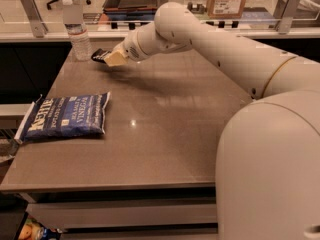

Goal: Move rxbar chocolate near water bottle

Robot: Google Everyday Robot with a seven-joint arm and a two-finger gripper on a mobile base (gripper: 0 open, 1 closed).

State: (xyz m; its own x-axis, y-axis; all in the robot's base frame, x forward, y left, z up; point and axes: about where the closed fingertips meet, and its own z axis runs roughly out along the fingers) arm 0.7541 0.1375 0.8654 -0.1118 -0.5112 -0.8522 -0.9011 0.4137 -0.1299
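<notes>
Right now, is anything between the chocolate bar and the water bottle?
Nothing visible. The rxbar chocolate is at the tip of the gripper, and only a bare strip of table separates it from the water bottle. The chip bag lies nearer the front.

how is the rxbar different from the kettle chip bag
The rxbar chocolate is small and black; the Kettle chip bag is much larger and blue. The bar is far back, at the tip of the hand beside the water bottle; the bag lies alone, nearer the camera on the left. Both are flat snack packs.
</notes>
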